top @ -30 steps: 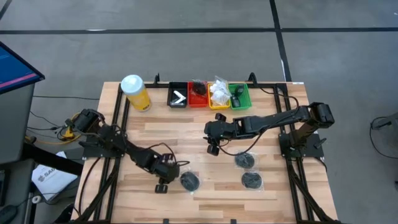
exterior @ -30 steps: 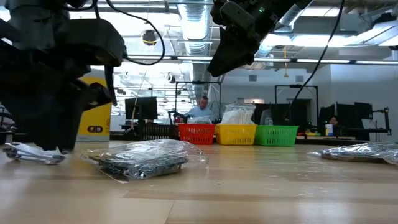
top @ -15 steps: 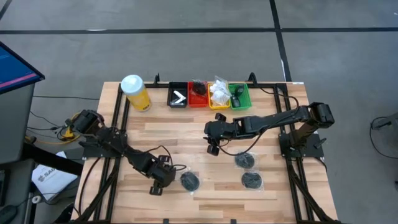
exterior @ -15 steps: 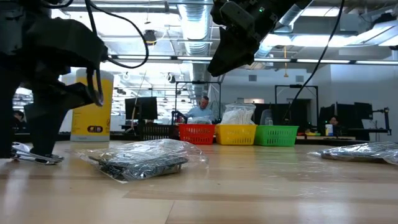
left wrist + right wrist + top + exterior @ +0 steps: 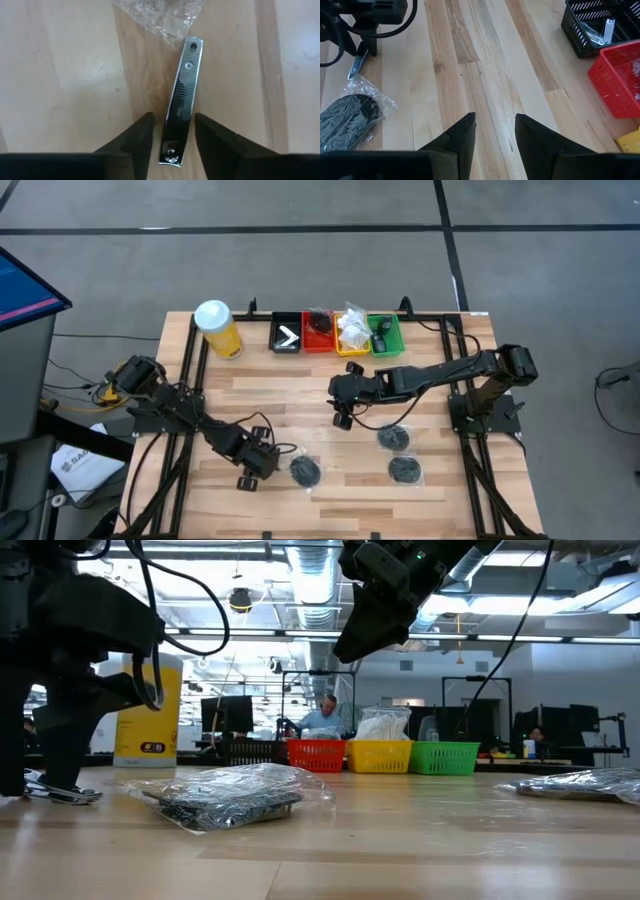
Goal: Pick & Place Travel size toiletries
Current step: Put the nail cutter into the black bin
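Note:
A thin silver metal piece (image 5: 181, 100), shaped like a nail clipper, lies flat on the wood near the table's front left. My left gripper (image 5: 174, 135) points down over its near end, open, one finger on each side of it with small gaps showing. In the low view the gripper (image 5: 45, 775) stands right above the silver piece (image 5: 62, 794). A black disc in a clear bag (image 5: 304, 471) lies just right of it. My right gripper (image 5: 342, 420) hangs open above the table's middle, nothing between its fingers (image 5: 495, 131).
Two more bagged black discs (image 5: 392, 438) (image 5: 405, 470) lie at the front right. At the far edge stand a black tray (image 5: 286, 334), a red tray (image 5: 319, 332), a yellow tray (image 5: 350, 332) and a green tray (image 5: 385, 335). A yellow canister (image 5: 217, 328) stands left of them.
My left gripper has moved toward the table's left edge, away from the bagged disc, and sunk slightly over the silver piece. The silver piece and the bag have stayed where they were.

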Controlling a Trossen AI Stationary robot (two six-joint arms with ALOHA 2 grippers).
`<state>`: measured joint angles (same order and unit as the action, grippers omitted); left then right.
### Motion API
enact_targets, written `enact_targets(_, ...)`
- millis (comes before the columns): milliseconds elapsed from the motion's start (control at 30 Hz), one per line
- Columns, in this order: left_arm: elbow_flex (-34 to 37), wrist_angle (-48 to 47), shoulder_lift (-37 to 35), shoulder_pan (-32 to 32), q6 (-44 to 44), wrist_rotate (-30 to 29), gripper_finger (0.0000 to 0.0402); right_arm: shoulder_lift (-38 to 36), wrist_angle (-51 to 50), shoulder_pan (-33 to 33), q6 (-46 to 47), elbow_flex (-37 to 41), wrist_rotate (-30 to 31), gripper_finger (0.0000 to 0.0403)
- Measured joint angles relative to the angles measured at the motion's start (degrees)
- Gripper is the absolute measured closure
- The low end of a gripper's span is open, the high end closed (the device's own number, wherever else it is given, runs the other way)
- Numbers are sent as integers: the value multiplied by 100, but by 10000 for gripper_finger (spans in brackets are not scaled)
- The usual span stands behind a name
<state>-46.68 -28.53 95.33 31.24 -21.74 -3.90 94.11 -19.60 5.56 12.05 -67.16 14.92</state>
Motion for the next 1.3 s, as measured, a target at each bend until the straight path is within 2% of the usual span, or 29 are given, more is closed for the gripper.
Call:
enact_targets(267,9,-60,9,-7,2,-18,357,0,-2,0,-1,0,0,274)
enact_targets(567,35,-68,-135,-4,-31,-136,358,0,-1,0,-1,0,0,274)
enact_targets(667,98,-375,-506,-9,-148,-512,358,0,5,0,-1,0,2,274)
enact_targets(1100,94,33,-2740,-21,-270,-2885,358,2,211,0,-43,-2,2,274)
enact_targets(1300,92,117,-3264,-303,-54,-3414,355,2,217,0,-45,-2,2,274)
